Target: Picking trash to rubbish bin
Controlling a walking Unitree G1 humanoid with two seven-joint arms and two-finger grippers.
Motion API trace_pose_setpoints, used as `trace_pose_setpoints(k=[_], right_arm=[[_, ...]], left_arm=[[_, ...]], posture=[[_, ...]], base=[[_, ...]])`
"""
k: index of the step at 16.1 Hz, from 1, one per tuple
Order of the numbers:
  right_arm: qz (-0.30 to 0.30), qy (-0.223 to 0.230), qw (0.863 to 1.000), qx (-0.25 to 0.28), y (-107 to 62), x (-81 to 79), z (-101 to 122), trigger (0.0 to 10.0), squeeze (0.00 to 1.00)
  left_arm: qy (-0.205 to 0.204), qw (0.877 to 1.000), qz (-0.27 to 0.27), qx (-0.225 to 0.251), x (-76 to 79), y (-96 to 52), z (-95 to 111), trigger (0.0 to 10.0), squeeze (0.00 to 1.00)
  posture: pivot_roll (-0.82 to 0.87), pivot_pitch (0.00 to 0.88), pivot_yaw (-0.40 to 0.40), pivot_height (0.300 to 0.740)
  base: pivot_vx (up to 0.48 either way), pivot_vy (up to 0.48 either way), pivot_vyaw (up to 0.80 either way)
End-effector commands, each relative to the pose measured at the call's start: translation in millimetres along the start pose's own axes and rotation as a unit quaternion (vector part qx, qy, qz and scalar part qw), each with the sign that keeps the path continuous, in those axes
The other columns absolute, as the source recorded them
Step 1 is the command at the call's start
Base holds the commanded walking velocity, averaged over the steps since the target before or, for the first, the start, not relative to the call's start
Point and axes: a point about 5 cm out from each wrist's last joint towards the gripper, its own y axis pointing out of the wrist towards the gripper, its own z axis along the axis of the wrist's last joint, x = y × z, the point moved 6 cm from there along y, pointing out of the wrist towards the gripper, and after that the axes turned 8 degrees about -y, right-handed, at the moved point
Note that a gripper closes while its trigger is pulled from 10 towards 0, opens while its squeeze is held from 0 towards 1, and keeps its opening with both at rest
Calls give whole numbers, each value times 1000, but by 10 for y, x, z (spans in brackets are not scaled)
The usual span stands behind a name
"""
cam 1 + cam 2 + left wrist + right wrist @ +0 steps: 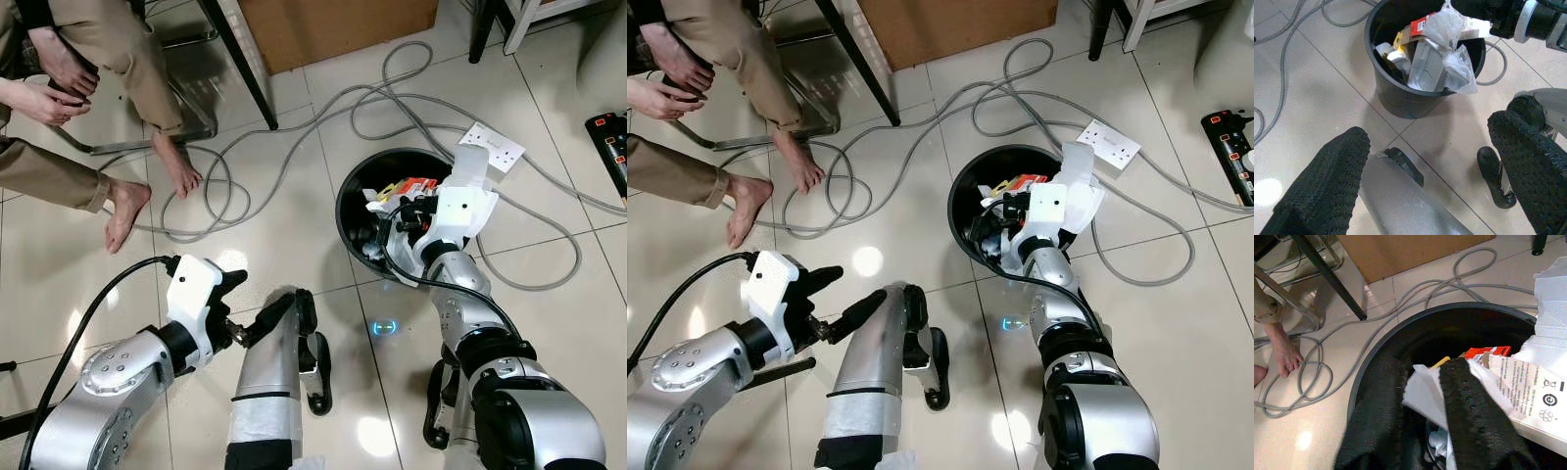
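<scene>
— Left gripper [828,304] first: what is it doing?

— It is hanging low over the tiled floor [294,225], its two black fingers [1327,186] spreading wide apart and holding nothing. It is sitting just beside the robot's silver leg [266,382], well short of the rubbish bin [358,191].

— And what is lying on the floor to the left of the bin?

— A person's bare feet [125,211] are resting near the far left edge of the floor, with a person's hands [44,98] showing above them. Grey cable [225,186] is looping in coils between the feet and the bin, and running on past the bin's far side to a white socket plate [492,145].

— Where is the trash?

— Inside the black bin. A crumpled clear wrapper [1449,54] is sitting on top of red and yellow packets [407,186], and it is poking over the bin's rim.

— And the right gripper [392,220]?

— It is reaching over the bin's near-right rim and down into it. Its fingers [1469,421] are a little apart beside white printed packaging [1528,387], which is sticking up out of the bin. Far right on the floor, a power strip [609,137] is lying well apart from the bin.
</scene>
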Motion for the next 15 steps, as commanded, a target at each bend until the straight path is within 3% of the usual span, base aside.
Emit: trace_pose_setpoints(k=[1,4,9,10,11,15], right_arm=[[16,4,1000,-21,-59,-106,-174,10000,1000],[5,-4,1000,-22,-62,-64,-178,10000,1000],[-26,-72,997,16,-185,114,-103,10000,1000],[-35,-80,996,29,-226,158,-60,10000,569],[-44,-82,995,40,-267,196,-16,10000,0],[-81,-97,989,82,-456,318,199,10000,0]], left_arm=[[-7,1000,6,-15,-15,-60,-79,10000,0],[-7,1000,8,-17,-16,-55,-85,10000,0],[-10,1000,7,-5,-2,43,-72,10000,0],[-11,1000,7,-1,0,69,-64,10000,0],[-12,1000,7,3,2,98,-63,10000,0],[-17,1000,4,20,9,225,-32,10000,0]], posture=[[216,511,244,581],[213,509,243,581],[176,472,217,581],[164,463,212,581],[151,454,206,581],[90,407,181,581]], base=[[0,0,0],[0,0,0],[0,0,0],[0,0,0],[0,0,0],[0,0,0]])
